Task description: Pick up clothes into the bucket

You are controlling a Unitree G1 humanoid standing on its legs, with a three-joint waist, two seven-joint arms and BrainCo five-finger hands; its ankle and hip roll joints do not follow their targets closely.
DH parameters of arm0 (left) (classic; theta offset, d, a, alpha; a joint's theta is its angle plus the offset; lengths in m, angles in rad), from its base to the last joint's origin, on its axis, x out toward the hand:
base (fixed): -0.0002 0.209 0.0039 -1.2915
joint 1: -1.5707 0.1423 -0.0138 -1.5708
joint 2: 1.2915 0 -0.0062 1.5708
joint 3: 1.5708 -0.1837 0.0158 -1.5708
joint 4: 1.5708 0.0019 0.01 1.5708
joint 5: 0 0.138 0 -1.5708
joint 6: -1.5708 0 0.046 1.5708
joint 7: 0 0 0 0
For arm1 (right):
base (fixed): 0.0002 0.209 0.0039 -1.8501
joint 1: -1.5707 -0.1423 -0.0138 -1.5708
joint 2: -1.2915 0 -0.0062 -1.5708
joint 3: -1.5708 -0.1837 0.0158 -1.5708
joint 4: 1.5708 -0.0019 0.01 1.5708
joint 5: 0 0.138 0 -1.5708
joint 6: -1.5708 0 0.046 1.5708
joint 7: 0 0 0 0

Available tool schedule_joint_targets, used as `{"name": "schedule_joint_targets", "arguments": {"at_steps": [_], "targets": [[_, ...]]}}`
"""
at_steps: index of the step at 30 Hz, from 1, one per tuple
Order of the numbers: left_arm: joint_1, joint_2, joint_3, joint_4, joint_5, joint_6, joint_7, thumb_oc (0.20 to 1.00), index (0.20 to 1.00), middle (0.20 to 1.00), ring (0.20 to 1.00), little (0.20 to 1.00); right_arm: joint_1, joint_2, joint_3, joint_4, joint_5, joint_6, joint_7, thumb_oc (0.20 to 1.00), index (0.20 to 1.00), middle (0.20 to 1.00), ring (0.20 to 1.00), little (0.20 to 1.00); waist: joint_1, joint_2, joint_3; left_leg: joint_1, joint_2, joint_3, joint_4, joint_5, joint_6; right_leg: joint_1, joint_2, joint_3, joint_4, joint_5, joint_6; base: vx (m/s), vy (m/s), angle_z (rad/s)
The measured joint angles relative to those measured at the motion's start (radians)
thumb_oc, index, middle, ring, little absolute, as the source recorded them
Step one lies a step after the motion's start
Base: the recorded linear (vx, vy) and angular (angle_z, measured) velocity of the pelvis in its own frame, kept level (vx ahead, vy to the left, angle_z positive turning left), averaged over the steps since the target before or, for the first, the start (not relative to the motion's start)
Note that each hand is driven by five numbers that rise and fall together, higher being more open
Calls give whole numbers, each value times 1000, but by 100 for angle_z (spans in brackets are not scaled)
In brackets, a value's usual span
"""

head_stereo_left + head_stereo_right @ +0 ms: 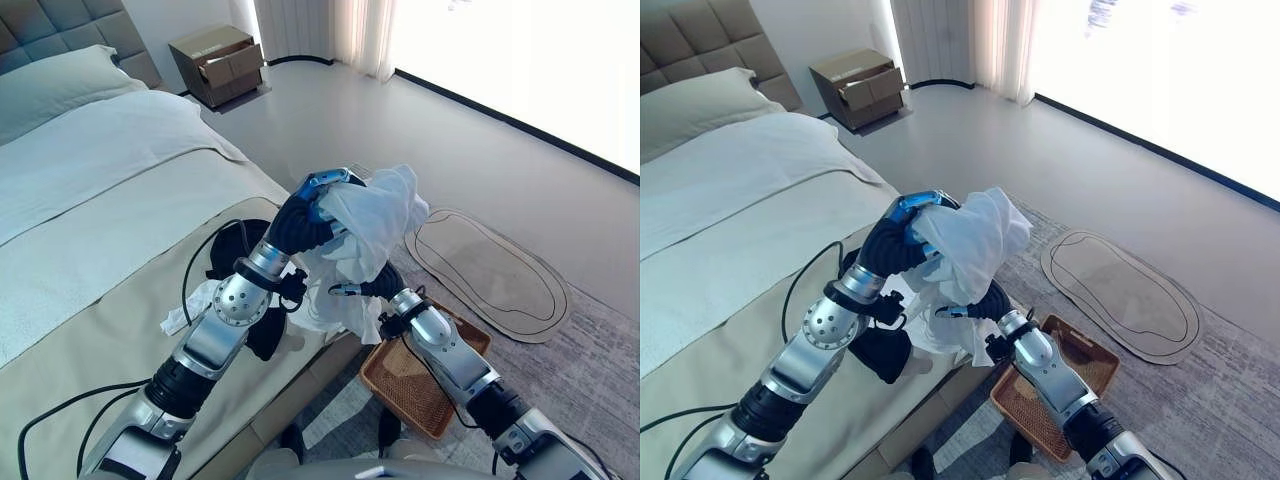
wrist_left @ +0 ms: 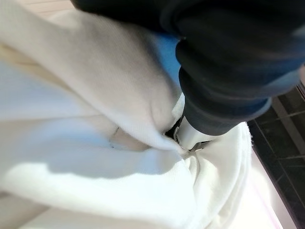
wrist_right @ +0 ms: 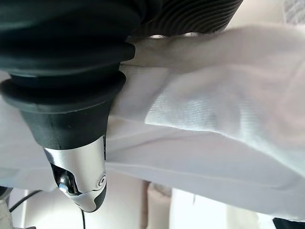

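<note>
Strong daylight pours in from the window point(image 1: 520, 60) at the far right, blown out to plain white, with glare washing the pale floor point(image 1: 330, 120) beneath it. The bed point(image 1: 90, 200) lies evenly lit, its folds softly shaded. The white garment point(image 1: 370, 235) glows on its window side and greys underneath. In the left wrist view the cloth sits so close it goes soft and blurred; the right wrist view keeps the weave crisp, and the dark cover nearby is sharp too.
</note>
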Motion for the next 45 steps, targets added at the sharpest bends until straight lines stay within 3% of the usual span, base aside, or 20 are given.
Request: {"name": "schedule_joint_targets", "arguments": {"at_steps": [22, 31, 32, 33, 37, 45], "targets": [[48, -1, 15, 0, -21, 7, 20, 200, 200, 200, 200, 200, 24, 13, 5, 8, 36, 0, -43, 200, 200, 200, 200, 200, 2, 10, -24, 0, 0, -1, -1, 0, 1, 0, 0, -2, 0, 0, 0, 0, 0, 0], [75, -28, 51, -27, -21, -16, 88, 200, 200, 200, 200, 200, 28, 16, -29, -73, 35, 0, -137, 200, 200, 200, 200, 200, 4, 11, -25, -3, 0, -8, -6, 1, 2, -1, 0, -10, 0, 0, 0, 3, -1, 2], [78, -33, 53, -30, -21, -25, 93, 630, 630, 630, 630, 630, 45, -1, -69, -109, 40, -1, -130, 200, 200, 200, 200, 200, 4, 9, -27, -4, -1, -12, -8, 2, 1, -1, 0, -14, 0, 0, 0, 21, -22, 14], [92, -34, 60, -39, -21, -31, 94, 1000, 1000, 1000, 1000, 1000, 82, -29, -131, -148, 50, -9, -117, 200, 200, 200, 200, 200, 12, 11, -28, -6, -3, -20, -9, 4, 2, 2, -3, -23, 0, -1, 0, 17, -16, 15], [152, -45, 84, -37, -67, -35, 70, 1000, 1000, 1000, 1000, 1000, 148, -41, -318, -153, 80, -31, -149, 200, 200, 200, 200, 200, 26, 10, -32, 1, -3, -26, -20, 9, -1, 7, -2, -28, 0, -5, 2, 11, -12, 5], [221, -54, 99, 4, -144, -46, 32, 1000, 1000, 1000, 1000, 1000, 207, -36, -413, -152, 80, -43, -184, 200, 200, 200, 200, 200, 27, 10, -32, 12, -3, -29, -31, 10, -1, 15, -1, -31, 0, -8, 5, 0, 0, 0]]}}
